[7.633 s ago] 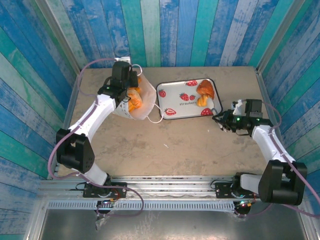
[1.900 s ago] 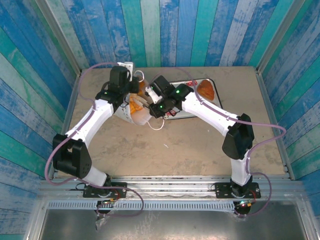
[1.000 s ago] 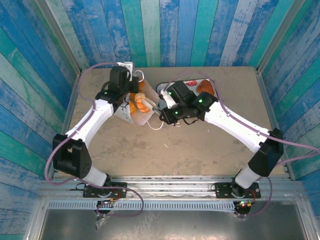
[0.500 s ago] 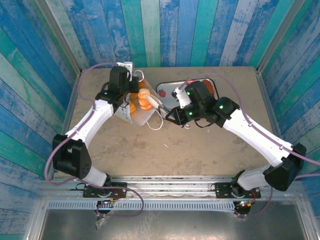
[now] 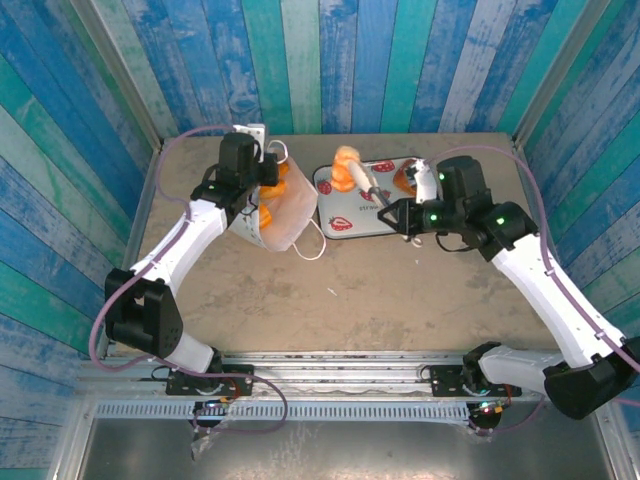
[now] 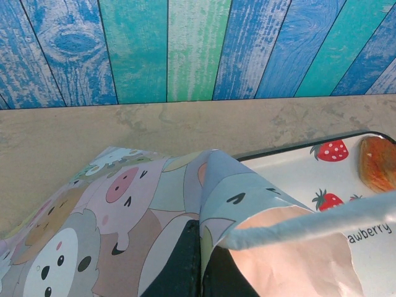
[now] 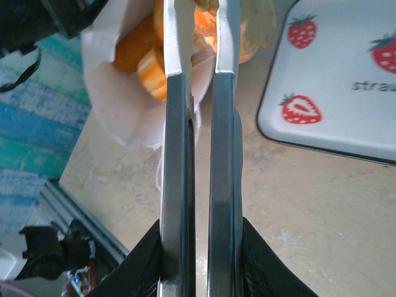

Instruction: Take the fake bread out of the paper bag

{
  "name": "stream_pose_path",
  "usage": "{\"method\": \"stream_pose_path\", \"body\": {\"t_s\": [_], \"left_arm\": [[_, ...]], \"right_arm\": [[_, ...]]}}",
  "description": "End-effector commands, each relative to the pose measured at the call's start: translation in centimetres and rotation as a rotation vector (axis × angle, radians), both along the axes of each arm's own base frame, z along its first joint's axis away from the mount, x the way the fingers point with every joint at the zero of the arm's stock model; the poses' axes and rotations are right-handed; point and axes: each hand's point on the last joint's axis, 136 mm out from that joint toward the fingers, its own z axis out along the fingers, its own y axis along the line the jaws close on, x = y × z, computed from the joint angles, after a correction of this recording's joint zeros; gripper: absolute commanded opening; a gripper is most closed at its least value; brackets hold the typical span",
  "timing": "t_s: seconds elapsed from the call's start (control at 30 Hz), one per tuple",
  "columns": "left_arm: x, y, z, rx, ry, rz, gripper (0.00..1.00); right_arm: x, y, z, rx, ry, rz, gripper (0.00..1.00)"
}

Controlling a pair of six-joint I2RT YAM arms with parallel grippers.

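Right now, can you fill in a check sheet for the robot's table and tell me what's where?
Surface: tan table, bare in the middle, no spills seen.
Job's things: white paper bag at the back left, held open with orange bread inside; lifted pastry is out of the bag, over the tray's left end.
Clutter: strawberry-print tray beside the bag, with a second pastry on it.
Grippers: left gripper shut on the bag's rim; right gripper shut on tongs that hold the lifted pastry.
Cables: purple cables loop along both arms.
Surroundings: blue and green plank walls.
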Motion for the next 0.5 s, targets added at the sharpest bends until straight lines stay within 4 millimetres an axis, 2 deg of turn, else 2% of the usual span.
{"method": "stream_pose_path", "body": {"t_s": [0.0, 0.2, 0.47], "left_arm": [[-1.0, 0.5, 3.9, -0.029, -0.099, 0.004, 0.0], [-1.0, 0.5, 4.0, -0.029, -0.101, 0.004, 0.0], [-1.0, 0.4, 3.9, -0.031, -0.099, 0.002, 0.0]], "right_arm": [[0.3, -1.4, 0.5, 0.019, -0.004, -0.027, 0.15], [2.2, -4.2, -2.0, 0.014, 0.079, -0.115, 0.15], [3.3, -4.2, -6.2, 0.078, 0.217, -0.118, 0.16]]}}
